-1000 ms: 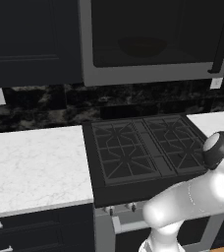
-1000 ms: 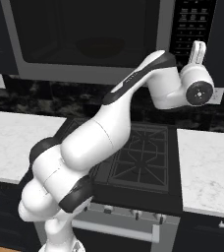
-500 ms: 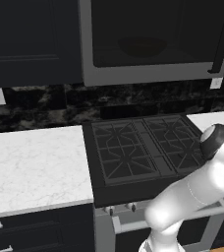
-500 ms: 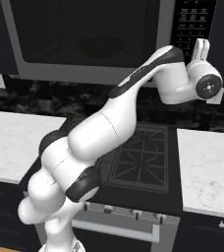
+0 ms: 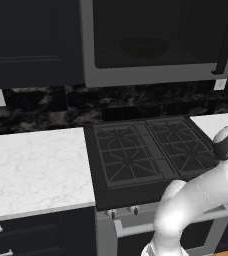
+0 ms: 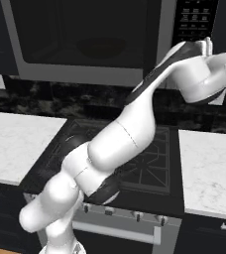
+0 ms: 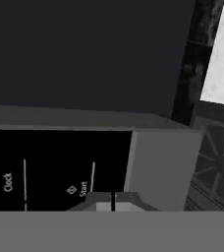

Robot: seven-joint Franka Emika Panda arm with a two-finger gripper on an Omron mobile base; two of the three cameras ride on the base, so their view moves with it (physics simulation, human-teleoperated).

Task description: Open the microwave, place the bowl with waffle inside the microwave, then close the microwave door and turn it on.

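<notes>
My hand (image 7: 113, 202), fingers pressed together and empty, sits at the microwave (image 6: 85, 69) keypad beside Start. The bowl (image 5: 145, 47) is inside, door (image 6: 80, 32) closed. A sideways drift could hit Clock instead.

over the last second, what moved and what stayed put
The arm swung toward the right of both base views, carrying the end effector up against the microwave's control panel; in the hand view its tips sit by the Start key. Nothing was grasped or released. The microwave door stayed shut, the bowl behind its glass, the stove unchanged.
</notes>
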